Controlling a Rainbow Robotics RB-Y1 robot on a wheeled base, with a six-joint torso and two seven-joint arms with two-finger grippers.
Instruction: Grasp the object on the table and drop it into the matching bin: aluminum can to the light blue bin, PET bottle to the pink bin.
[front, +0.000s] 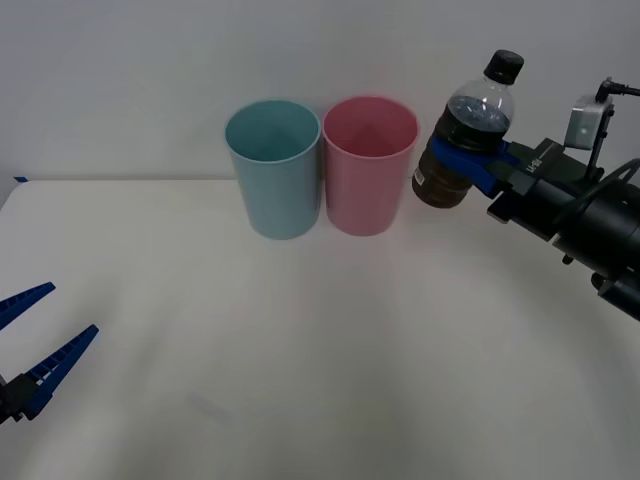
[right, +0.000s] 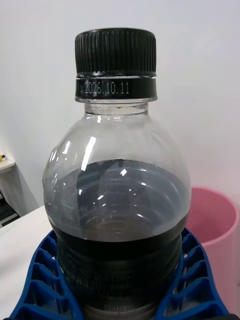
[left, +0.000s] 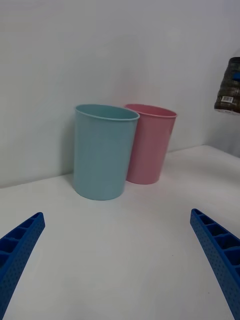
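While the right claw (front: 470, 160) holds the PET bottle (front: 466, 135) clamped around its label band, lifted clear off the counter (front: 300, 380), the pickup looks done. It hangs just beside the pink bin (front: 369, 165), on the side away from the light blue bin (front: 273, 167), not yet over the rim. Carrying across and letting go remain. Well above the counter at the left edge, the left claw (front: 35, 345) waits, spread wide.

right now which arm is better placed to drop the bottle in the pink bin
Right: its gripper holds the PET bottle raised just beside the pink bin. The left gripper sits open, well above the counter and far off.
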